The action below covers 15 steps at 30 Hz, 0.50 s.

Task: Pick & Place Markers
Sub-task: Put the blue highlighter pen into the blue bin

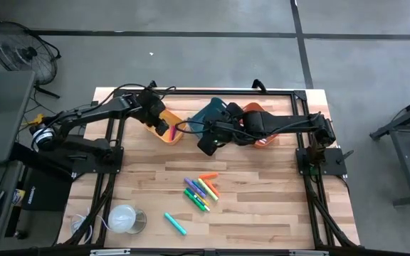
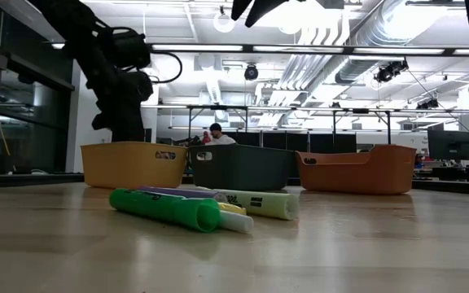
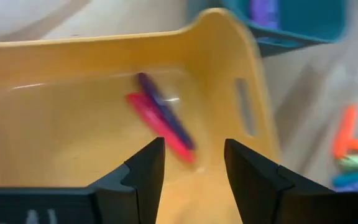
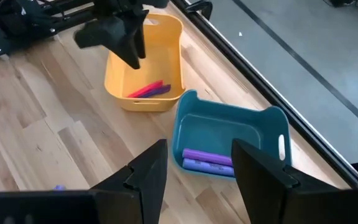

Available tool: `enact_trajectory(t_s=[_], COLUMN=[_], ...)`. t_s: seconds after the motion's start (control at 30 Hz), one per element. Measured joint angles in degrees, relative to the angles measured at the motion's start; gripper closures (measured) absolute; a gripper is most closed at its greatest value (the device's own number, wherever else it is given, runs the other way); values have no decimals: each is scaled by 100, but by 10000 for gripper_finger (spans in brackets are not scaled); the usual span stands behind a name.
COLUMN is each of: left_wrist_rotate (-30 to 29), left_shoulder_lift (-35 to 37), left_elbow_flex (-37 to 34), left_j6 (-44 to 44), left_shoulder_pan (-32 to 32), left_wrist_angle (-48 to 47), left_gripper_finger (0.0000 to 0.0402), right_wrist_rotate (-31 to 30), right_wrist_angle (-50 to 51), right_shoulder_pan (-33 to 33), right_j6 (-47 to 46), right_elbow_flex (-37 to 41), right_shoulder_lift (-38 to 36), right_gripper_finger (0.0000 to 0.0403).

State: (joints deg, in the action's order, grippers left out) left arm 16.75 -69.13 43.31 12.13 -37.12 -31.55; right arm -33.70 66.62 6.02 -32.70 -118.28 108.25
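Over the yellow bin (image 1: 164, 129), my left end effector (image 3: 193, 163) gapes empty; markers (image 1: 201, 190) mid-desk: light, rigid, slick—pinch mid-barrel.

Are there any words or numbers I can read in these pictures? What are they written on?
No text can be read anywhere.
Pale marker in the low view: dark marks on its barrel, too small to read.
Left hand: faint marks on its black body in the left wrist view, too blurred to read.
Yellow bin, teal bin, orange bin: no labels show.
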Motion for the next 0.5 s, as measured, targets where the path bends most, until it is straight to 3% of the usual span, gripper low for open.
enact_trajectory(t_s=[0.33,0.5], left_wrist_rotate=[1478,1276], left_shoulder_lift=[630,794], left_elbow_flex=[0,0], left_j6=[-1017,-1217], left_shoulder_pan=[613,1537], left_wrist_angle=[-67,22], left_gripper_finger=[236,236], right_wrist_rotate=[92,-144], right_wrist_angle=[1167,1597], right_shoulder_pan=[89,310], right_j6=[-312,-624], right_elbow_flex=[0,0], right_shoulder_lift=[2,4], right_gripper_finger=[236,236])
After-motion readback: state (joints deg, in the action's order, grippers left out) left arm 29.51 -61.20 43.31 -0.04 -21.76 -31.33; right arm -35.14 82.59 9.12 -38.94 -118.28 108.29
